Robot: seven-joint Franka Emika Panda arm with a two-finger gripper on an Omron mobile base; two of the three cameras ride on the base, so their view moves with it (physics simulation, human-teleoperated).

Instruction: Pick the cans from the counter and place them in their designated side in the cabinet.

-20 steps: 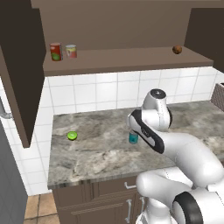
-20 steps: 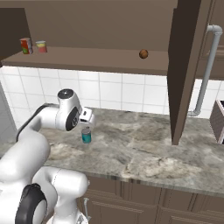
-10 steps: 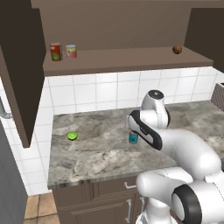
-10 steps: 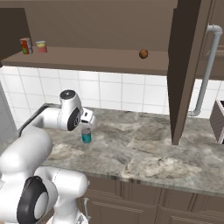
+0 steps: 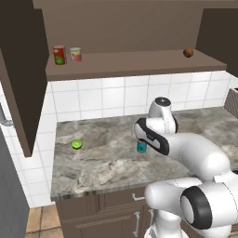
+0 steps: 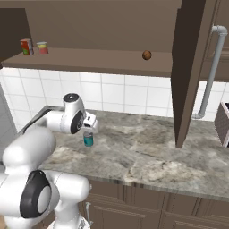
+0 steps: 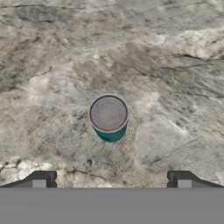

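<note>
I see the teal-blue can (image 7: 109, 116) standing upright on the counter (image 7: 175, 65), its long axis vertical and its grey top facing straight up at my hand camera. It sits near the centre of the hand view, a little toward 12 o'clock from the gripper (image 7: 111, 178), whose two finger tips (image 7: 40, 178) stand spread wide apart, nothing between them. In the left base view the can (image 5: 142, 146) shows just beneath the gripper (image 5: 145, 139), on the stone slab (image 5: 102, 162).

One teal can is on the counter. On the cabinet (image 5: 139, 28) shelf at about 10 o'clock in the left base view I count two cans standing upright side by side: the banded can (image 5: 75, 54) and a taller red can (image 5: 59, 55). One small brown round thing (image 5: 188, 53) lies on the shelf at 2 o'clock. One green lime half (image 5: 76, 144) rests on the counter at 9 o'clock, well apart from the teal can.
</note>
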